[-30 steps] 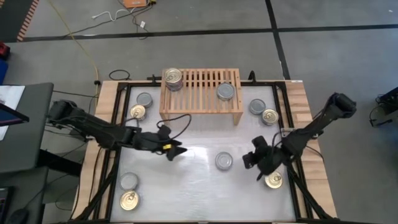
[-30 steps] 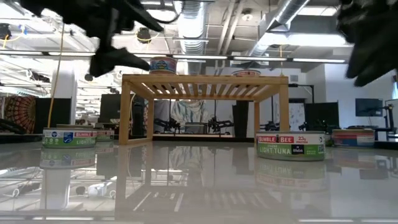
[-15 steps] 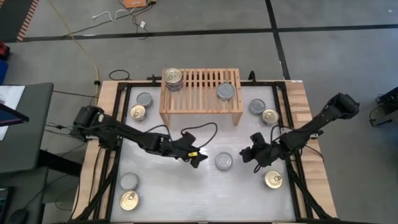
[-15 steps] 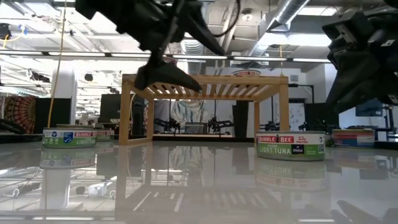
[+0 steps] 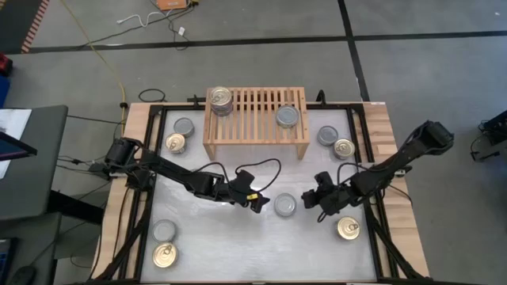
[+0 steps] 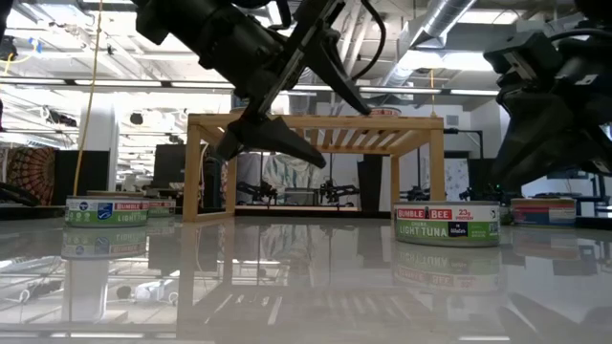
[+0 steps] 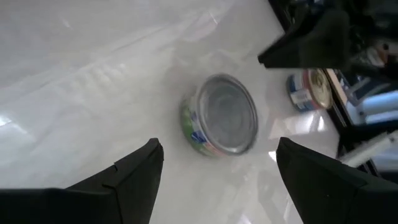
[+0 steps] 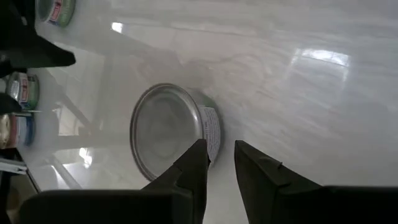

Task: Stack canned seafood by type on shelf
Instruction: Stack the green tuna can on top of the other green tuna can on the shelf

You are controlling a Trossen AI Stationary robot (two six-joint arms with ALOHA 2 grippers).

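A silver-topped can [image 5: 285, 204] lies flat on the table's middle; it also shows as the can [image 7: 221, 121], the can [image 8: 168, 130] and the can [image 6: 448, 225]. My left gripper [image 5: 257, 203] hovers just left of it with its fingers wide open [image 7: 217, 149]. My right gripper [image 5: 311, 198] hovers just right of it, its fingers a narrow gap apart [image 8: 221, 149]. Both stand above table height in the low view. The wooden shelf [image 5: 255, 119] at the far edge carries a stack of cans [image 5: 220, 100] and a single silver can [image 5: 287, 116] on its slats.
Loose cans lie flat around the table: two at the far left [image 5: 179, 133], two at the far right [image 5: 336, 142], a gold-topped one at the near right [image 5: 348, 229], and two at the near left [image 5: 164, 242]. Bare table surface lies in front of the shelf.
My left gripper has swept from the table's left toward the right and slightly nearer, up to the middle can. My right gripper has lowered a little, staying just right of the same can. No can has moved.
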